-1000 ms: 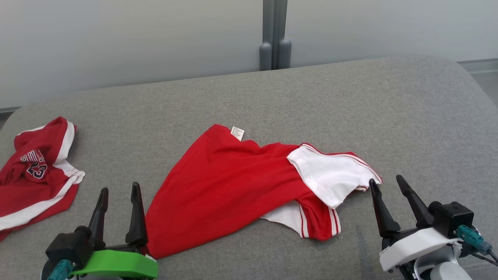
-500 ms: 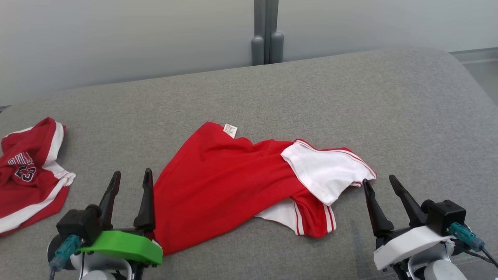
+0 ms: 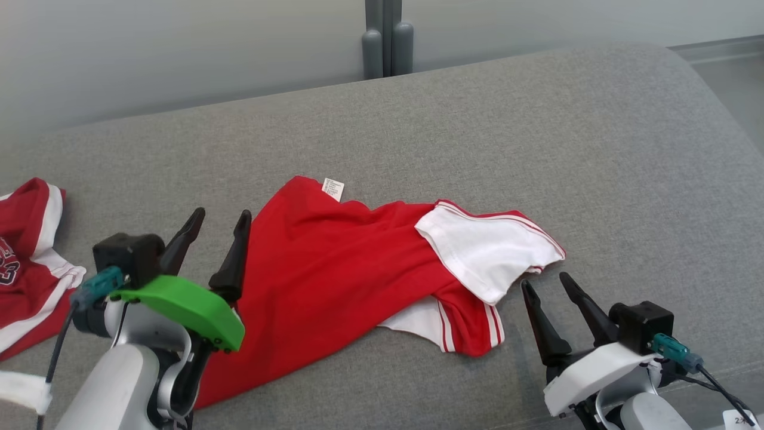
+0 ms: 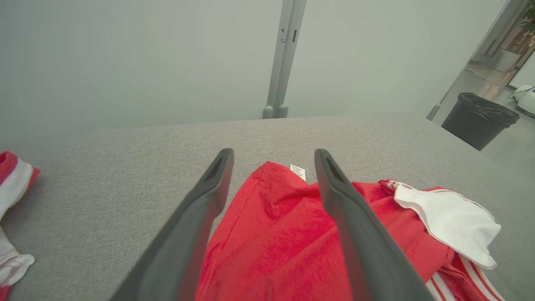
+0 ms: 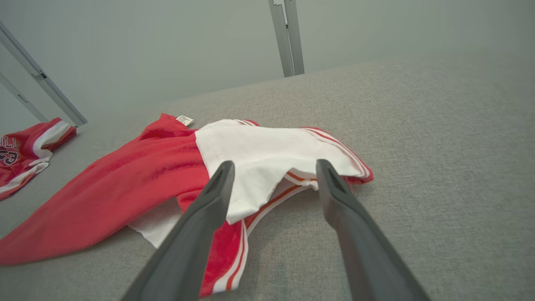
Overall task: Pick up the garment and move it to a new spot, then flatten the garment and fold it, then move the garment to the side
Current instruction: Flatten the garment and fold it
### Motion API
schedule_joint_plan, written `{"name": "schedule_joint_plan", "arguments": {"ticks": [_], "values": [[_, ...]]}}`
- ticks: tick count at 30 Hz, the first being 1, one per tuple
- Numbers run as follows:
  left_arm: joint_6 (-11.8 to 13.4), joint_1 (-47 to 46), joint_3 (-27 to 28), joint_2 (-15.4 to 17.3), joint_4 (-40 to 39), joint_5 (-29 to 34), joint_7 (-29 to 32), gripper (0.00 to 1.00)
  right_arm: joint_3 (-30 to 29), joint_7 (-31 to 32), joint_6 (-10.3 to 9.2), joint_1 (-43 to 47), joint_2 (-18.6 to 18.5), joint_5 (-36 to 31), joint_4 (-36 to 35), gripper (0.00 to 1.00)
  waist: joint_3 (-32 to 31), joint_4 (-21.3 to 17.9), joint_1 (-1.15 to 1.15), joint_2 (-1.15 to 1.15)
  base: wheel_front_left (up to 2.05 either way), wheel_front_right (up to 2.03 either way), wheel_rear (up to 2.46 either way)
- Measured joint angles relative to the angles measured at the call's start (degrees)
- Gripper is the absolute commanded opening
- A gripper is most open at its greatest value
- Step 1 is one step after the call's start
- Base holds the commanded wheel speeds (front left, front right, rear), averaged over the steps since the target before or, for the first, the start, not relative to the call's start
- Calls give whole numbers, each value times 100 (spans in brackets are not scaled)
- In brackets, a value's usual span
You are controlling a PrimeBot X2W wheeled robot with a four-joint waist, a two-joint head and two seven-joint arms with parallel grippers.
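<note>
Where the grey woven cushion [image 3: 537, 119] runs out at the left, a second jersey [image 3: 24, 263] lies crumpled, red with white bands. The left gripper [image 3: 221, 212], dark tapered fingers on a green mount, stands spread wide with nothing between them, right at the left edge of the garment [image 3: 322, 269]. The garment lies mid-cushion, a soft red knit spread in a rough triangle. It is rumpled toward the right, where a white sleeve [image 3: 483, 251] edged with red stripes folds over it. The right gripper [image 3: 544, 279], on a white mount, is likewise agape and empty, its tips just short of the sleeve.

Since a second ago the camera has swung, sliding everything leftward. Beyond that, the left gripper has come forward to the garment's edge, and its pale forearm now shows. The right gripper has edged slightly inward.

The jersey carries a "23" under letters partly lost in folds. A small white label [image 3: 332, 189] at the garment's top corner has print too fine to read.
</note>
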Motion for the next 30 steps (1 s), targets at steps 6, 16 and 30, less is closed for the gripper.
{"name": "schedule_joint_plan", "arguments": {"ticks": [6, 16, 30], "values": [[-436, -795, -109, 127, 423, -516, 1093, 100, 374, 18, 0, -320, -18, -1, 143, 100, 207, -90, 0, 0, 0, 0, 0], [-700, -2024, -193, 189, 1283, -1006, 2263, 100, 960, 233, 0, -829, -68, 208, 504, 100, 556, -351, 0, 0, 0, 0, 0], [-945, -3130, -623, 348, 2140, -1332, 3360, 100, 1484, 132, 0, -1126, 182, 1801, 668, 100, 1073, -796, 0, 0, 0, 0, 0]]}}
